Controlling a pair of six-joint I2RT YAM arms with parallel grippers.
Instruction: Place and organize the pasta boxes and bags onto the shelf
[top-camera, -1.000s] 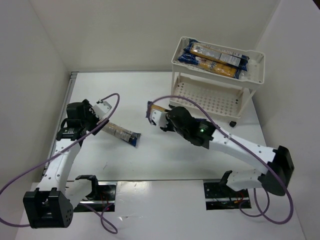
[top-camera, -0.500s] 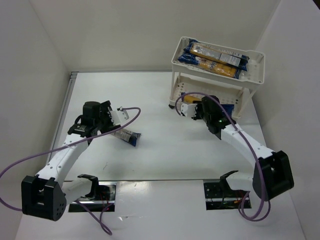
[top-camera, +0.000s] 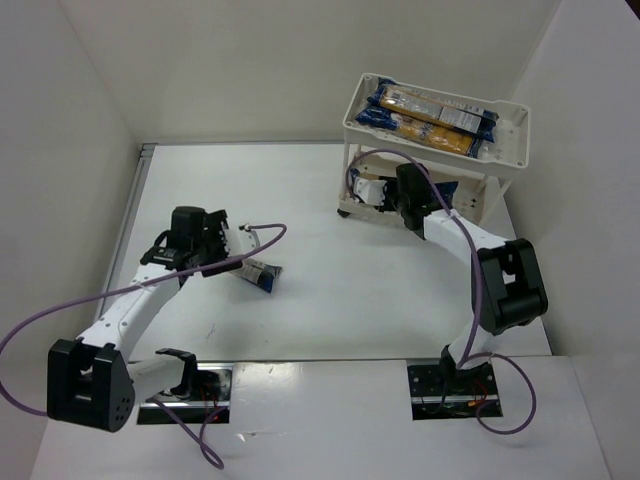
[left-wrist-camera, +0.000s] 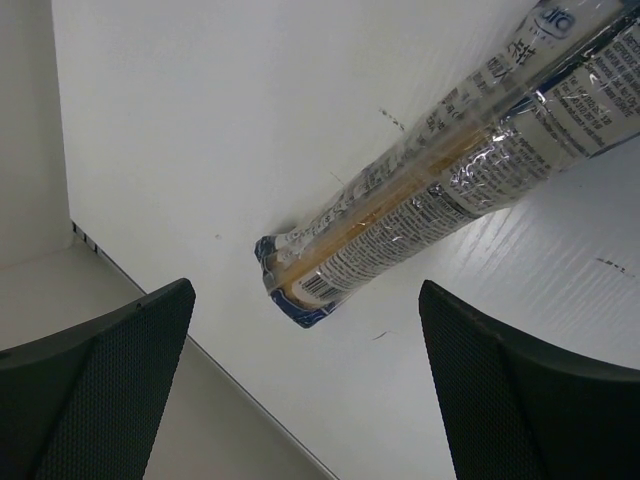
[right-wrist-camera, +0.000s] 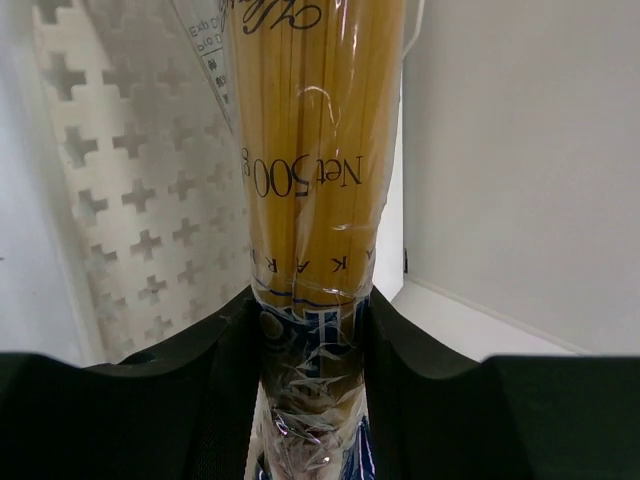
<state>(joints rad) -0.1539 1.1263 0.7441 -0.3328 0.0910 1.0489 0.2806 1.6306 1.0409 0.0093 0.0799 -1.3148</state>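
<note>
The cream-white shelf (top-camera: 520, 150) stands at the back right, with other pasta packs (top-camera: 430, 112) lying on its top tray. My right gripper (top-camera: 380, 192) is at the lower tier's left opening. It is shut (right-wrist-camera: 310, 330) on a spaghetti bag (right-wrist-camera: 310, 150), whose far blue end (top-camera: 445, 189) is inside the lower tier above the perforated tray (right-wrist-camera: 130, 200). Another pasta bag (top-camera: 258, 272) lies on the table. My left gripper (top-camera: 235, 256) hovers over it. Its jaws are wide open and empty (left-wrist-camera: 307, 290), with the bag's (left-wrist-camera: 430, 190) blue end between them, below.
White walls close in the table on the left, back and right. The shelf's black wheels (top-camera: 465, 246) rest on the table. Purple cables loop from both arms. The table's left edge strip (left-wrist-camera: 150, 400) shows under the left gripper.
My right arm has carried its spaghetti bag from mid-table to the shelf and pushed it into the lower tier. My left arm has swung right, over the bag on the table.
</note>
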